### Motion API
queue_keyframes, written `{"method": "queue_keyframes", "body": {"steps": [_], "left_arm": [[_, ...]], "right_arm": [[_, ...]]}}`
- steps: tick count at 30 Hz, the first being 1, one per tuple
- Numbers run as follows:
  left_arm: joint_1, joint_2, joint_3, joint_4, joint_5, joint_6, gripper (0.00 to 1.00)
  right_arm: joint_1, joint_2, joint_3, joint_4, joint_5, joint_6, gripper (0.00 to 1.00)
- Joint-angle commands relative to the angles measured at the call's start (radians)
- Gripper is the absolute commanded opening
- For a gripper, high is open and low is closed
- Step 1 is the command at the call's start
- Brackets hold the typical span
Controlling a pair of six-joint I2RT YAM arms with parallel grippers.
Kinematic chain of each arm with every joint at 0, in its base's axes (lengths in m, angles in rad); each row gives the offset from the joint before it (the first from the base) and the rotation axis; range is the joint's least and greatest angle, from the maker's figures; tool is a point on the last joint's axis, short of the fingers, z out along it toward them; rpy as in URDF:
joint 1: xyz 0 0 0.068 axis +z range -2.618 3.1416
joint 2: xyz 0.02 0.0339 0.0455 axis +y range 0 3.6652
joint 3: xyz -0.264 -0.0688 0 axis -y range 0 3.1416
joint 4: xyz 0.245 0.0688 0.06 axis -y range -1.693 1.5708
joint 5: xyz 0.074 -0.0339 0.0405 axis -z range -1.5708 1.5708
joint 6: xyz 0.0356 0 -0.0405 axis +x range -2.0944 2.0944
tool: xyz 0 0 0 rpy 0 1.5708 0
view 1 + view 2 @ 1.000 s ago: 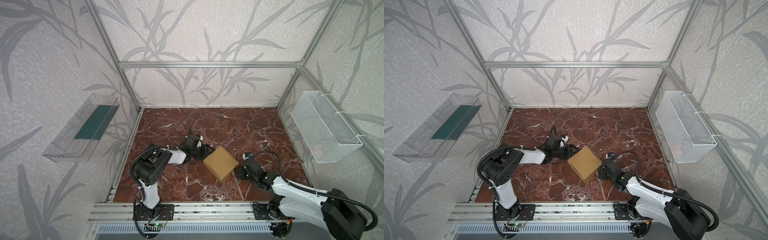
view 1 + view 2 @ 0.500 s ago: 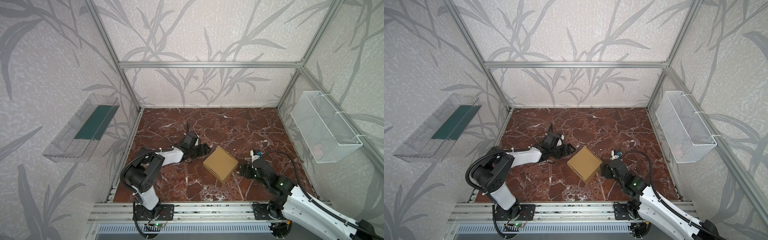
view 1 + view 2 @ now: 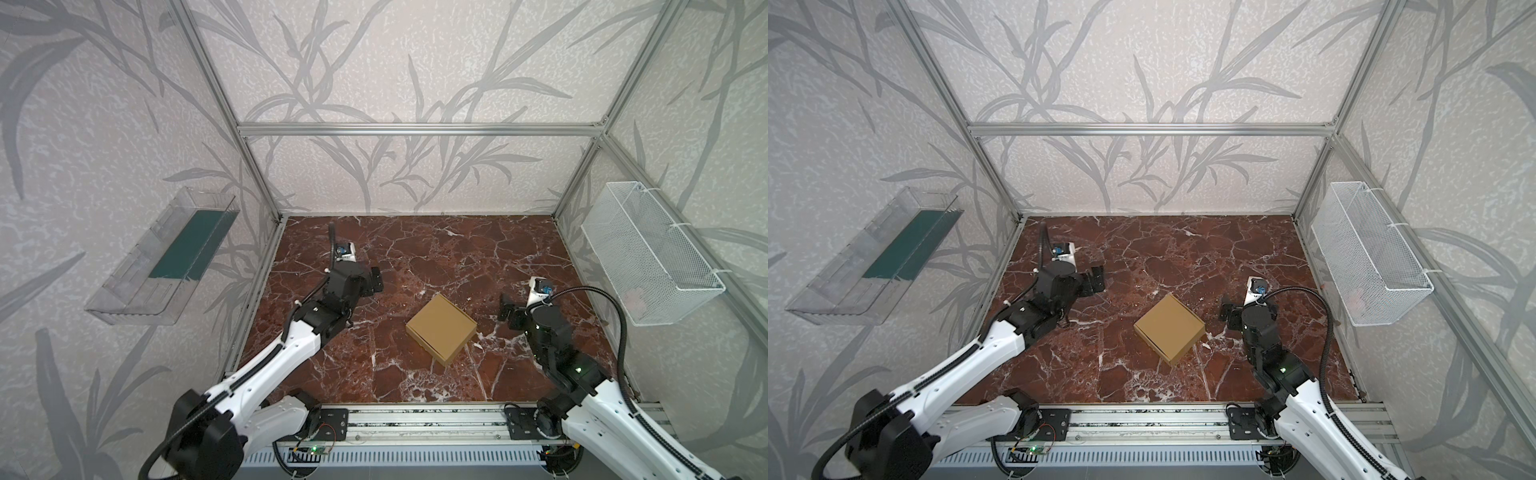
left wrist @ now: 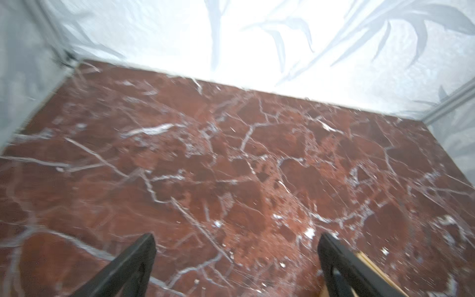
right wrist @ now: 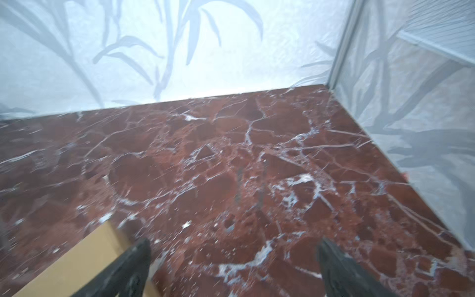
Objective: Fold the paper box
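a: what's the room?
b: leaf-patterned walls, a clear tray [image 3: 166, 257] on one side and a wire basket [image 3: 648, 253] on the other. the bench [image 3: 415, 249] is red veined marble.
a: and the paper box [image 3: 441, 329]?
b: mid-bench, lying flat with its lid closed. it looks fully folded to me.
a: grippers?
b: the left gripper [image 4: 236, 240] and right gripper [image 5: 234, 244] are both spread wide and empty, on either side of the box and not touching it. i'd guess that's so it can stand alone.

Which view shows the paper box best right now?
Both top views: the paper box shows whole, closed, lying flat on the marble floor, nothing touching it. The left wrist view catches only a thin tan edge of it; the right wrist view only one blurred corner.
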Motion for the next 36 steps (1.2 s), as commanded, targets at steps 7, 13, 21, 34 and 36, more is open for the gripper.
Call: {"method": "queue_keyframes", "body": {"steps": [7,13,21,34,36], "left_arm": [[0.338,-0.208,-0.42,0.498,-0.111,0.248,0.99],[0.513,0.011,-0.423,0.626,0.027,0.213,0.99],[0.591,0.399,-0.406,0.975,0.259,0.236,0.99],[0.48,0.534,-0.386,1.089,0.08,0.324,0.99],[0.476,0.534,-0.385,1.09,0.071,0.328,0.99]], "right_arm": [[-0.164,0.494,-0.093,0.675,0.033,-0.271,0.99],[-0.188,0.802,-0.085,1.049,0.02,-0.344,0.99],[-0.33,0.9,0.005,0.958,-0.282,-0.276,1.0],[-0.336,0.945,-0.036,1.083,-0.333,-0.289,0.99],[-0.337,0.945,-0.036,1.078,-0.333,-0.289,0.99]]}}
